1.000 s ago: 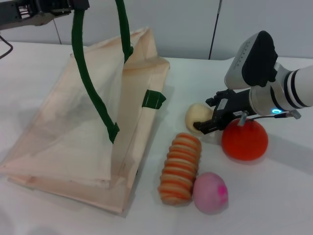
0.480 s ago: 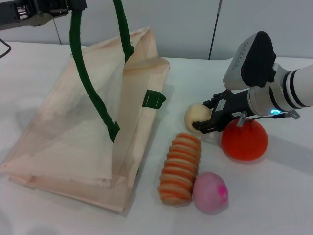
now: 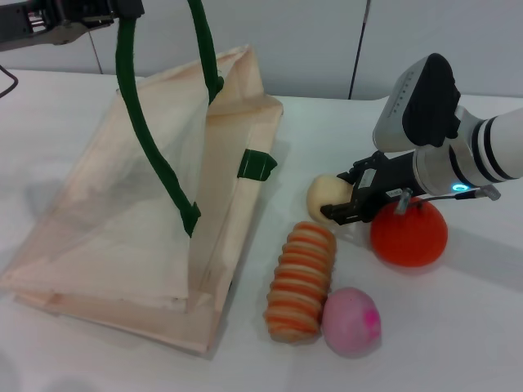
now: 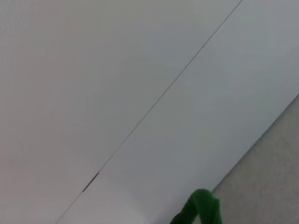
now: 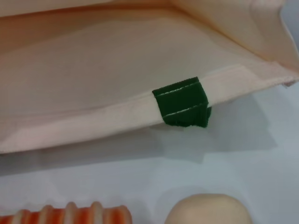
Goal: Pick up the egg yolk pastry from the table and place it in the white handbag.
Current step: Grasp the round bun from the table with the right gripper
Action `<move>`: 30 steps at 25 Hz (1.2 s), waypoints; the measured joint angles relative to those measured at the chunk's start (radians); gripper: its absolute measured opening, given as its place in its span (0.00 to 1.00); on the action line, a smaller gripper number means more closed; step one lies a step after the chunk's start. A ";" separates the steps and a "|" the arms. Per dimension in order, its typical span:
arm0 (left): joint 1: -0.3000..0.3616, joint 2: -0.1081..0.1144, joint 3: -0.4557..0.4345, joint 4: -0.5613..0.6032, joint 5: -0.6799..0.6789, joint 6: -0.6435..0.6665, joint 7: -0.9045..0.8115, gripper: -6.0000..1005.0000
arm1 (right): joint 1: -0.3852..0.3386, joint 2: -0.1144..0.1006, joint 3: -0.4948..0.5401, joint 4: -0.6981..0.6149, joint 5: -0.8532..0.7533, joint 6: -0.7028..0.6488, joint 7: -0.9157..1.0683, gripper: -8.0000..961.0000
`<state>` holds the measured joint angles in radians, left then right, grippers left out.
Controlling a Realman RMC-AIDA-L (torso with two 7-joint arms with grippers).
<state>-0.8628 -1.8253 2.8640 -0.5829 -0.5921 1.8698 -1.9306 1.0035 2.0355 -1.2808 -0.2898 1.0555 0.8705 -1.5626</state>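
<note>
The egg yolk pastry (image 3: 324,193) is a pale cream lump on the table, right of the white handbag (image 3: 122,212). My right gripper (image 3: 346,194) is open, with its black fingers on either side of the pastry's right part. The right wrist view shows the pastry's top (image 5: 210,211) close below the bag's edge (image 5: 140,70). My left gripper (image 3: 86,11) at the top left is shut on the bag's dark green handle (image 3: 151,139) and holds it up, which opens the bag's mouth. The handle's tip shows in the left wrist view (image 4: 198,211).
A red fruit (image 3: 409,233) sits just right of the pastry, under my right gripper. A striped orange-and-cream roll (image 3: 301,278) and a pink ball (image 3: 351,320) lie in front of the pastry. A green tab (image 3: 257,166) marks the bag's right edge.
My right gripper has crept a little to the left, and the pastry has shifted slightly left with it. The left arm and bag have barely moved.
</note>
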 joint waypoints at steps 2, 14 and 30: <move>0.000 0.000 0.000 0.000 0.000 0.000 0.000 0.14 | 0.000 0.000 0.000 0.000 -0.001 0.001 0.000 0.67; 0.002 0.000 0.000 0.000 0.000 0.000 -0.003 0.15 | -0.001 0.000 0.000 0.000 -0.002 0.016 0.001 0.62; 0.003 0.000 0.000 0.000 0.000 0.000 -0.005 0.15 | 0.000 0.000 0.000 -0.003 0.003 0.027 0.002 0.60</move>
<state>-0.8598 -1.8254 2.8640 -0.5828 -0.5920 1.8699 -1.9359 1.0032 2.0357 -1.2809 -0.2927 1.0582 0.8979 -1.5611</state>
